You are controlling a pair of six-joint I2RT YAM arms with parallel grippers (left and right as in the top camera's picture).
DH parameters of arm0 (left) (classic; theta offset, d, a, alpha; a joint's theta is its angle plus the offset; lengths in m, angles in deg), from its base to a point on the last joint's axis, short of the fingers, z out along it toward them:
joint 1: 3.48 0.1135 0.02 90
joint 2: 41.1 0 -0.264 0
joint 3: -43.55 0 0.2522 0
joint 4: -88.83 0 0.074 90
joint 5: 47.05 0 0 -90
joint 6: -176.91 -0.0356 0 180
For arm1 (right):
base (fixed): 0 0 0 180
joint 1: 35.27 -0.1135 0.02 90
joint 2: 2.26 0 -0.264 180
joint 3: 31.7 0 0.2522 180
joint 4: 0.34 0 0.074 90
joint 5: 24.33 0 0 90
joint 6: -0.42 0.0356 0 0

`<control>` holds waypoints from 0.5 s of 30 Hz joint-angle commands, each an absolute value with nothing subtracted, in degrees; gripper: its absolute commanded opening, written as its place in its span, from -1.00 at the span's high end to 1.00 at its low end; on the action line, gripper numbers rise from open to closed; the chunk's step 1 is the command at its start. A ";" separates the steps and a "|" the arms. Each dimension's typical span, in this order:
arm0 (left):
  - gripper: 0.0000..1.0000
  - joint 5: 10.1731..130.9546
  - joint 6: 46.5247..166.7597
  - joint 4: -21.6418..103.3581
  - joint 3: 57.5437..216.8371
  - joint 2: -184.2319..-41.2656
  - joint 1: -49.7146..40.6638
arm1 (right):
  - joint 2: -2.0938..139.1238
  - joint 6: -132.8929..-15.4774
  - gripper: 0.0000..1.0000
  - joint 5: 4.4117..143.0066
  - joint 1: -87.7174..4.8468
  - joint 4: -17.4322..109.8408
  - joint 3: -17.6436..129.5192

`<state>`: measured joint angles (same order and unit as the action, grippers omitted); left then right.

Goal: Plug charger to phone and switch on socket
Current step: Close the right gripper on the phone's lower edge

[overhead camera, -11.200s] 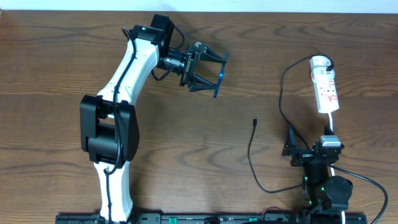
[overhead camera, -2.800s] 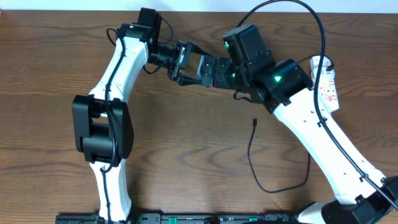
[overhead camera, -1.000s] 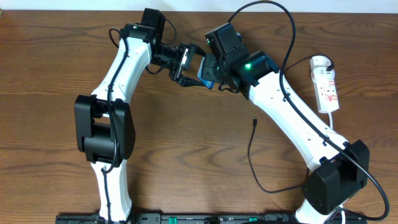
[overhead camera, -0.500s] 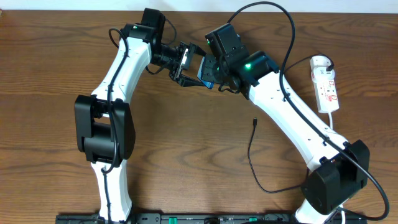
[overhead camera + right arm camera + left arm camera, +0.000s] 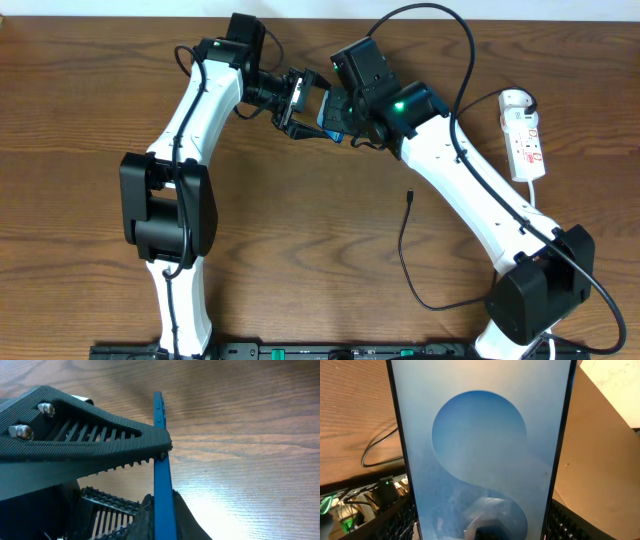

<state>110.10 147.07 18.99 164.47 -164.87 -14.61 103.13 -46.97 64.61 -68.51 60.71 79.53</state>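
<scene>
The phone (image 5: 327, 108) is held on edge above the table's back middle, between both grippers. Its teal-blue screen (image 5: 480, 445) fills the left wrist view. My left gripper (image 5: 303, 100) spans the phone's width, with black ribbed fingers (image 5: 566, 522) against both long sides. My right gripper (image 5: 163, 521) is shut on the phone's thin blue edge (image 5: 160, 467). In the overhead view the right gripper (image 5: 343, 116) meets the phone from the right. The charger (image 5: 402, 250) lies loose on the table, its tip (image 5: 410, 195) pointing away. The socket (image 5: 524, 140) lies at the far right.
The socket's white lead (image 5: 534, 205) runs down toward the right arm's base (image 5: 530, 300). A black arm cable (image 5: 455, 70) arcs above the table beside the socket. The left arm's base (image 5: 229, 350) stands at front left. The table's back edge is just behind the grippers.
My right gripper's jaws have closed onto the phone's edge. My right arm has reached across to the phone, my left arm has lowered the phone a little, and the charger lies as before.
</scene>
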 commanded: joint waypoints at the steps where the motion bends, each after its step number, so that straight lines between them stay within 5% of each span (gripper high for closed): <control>1: -0.45 111.94 146.59 19.06 164.53 -162.27 -14.59 | 103.10 -47.83 0.97 64.78 -68.75 61.03 80.63; 6: -0.47 111.92 146.59 19.06 164.53 -162.27 -14.59 | 103.10 -47.83 0.97 64.76 -68.75 60.95 80.63; 11: -0.96 111.87 146.59 19.06 164.53 -162.27 -14.59 | 103.08 -47.80 0.97 64.52 -68.18 60.88 80.63; 15: -1.00 111.87 146.61 19.08 164.53 -162.27 -14.59 | 103.06 -46.25 0.97 65.26 -66.41 60.92 80.63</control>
<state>110.76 146.91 19.14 164.47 -164.65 -14.61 103.28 -47.02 64.87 -68.09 61.34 79.53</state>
